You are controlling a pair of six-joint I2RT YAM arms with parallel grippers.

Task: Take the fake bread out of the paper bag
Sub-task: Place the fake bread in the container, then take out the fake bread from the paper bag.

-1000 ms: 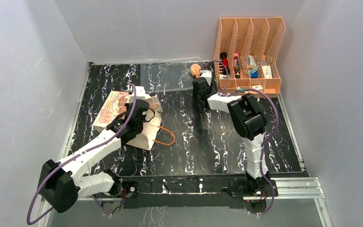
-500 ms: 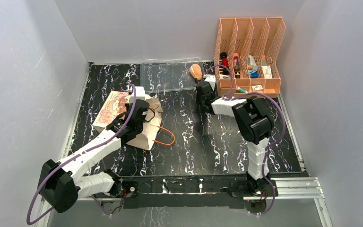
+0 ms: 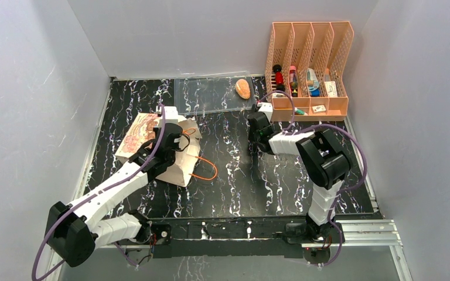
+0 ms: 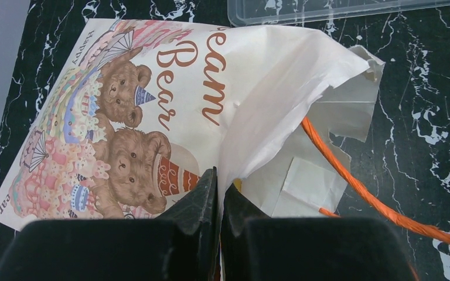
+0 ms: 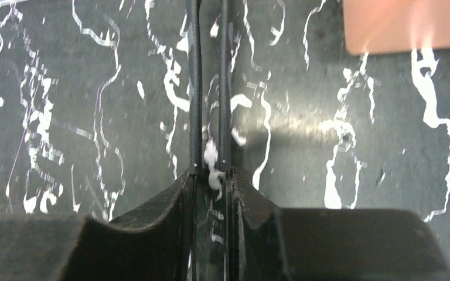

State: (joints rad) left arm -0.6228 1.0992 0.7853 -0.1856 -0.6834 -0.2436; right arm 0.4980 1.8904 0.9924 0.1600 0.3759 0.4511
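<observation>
The cream paper bag (image 3: 143, 137) lies on its side at the left, its bear picture up, and it also shows in the left wrist view (image 4: 170, 88). My left gripper (image 3: 174, 140) (image 4: 218, 178) is shut on the upper edge of the bag's mouth. One golden-brown oval bun (image 3: 244, 88) lies on the clear tray (image 3: 205, 96). The other bread pieces are hidden; only a yellow sliver (image 4: 236, 185) shows inside the bag mouth. My right gripper (image 3: 262, 130) (image 5: 210, 170) is shut and empty, low over the black table, a short way in front of the bun.
The bag's orange cord handles (image 3: 205, 170) (image 4: 351, 187) trail onto the table to its right. An orange file rack (image 3: 310, 64) with small items stands at the back right; its corner shows in the right wrist view (image 5: 404, 23). The tray's edge (image 4: 328, 9) lies just beyond the bag.
My right gripper has drawn back from the tray towards the near side, leaving the bun lying on the tray. My left gripper still holds the bag's edge and has barely moved.
</observation>
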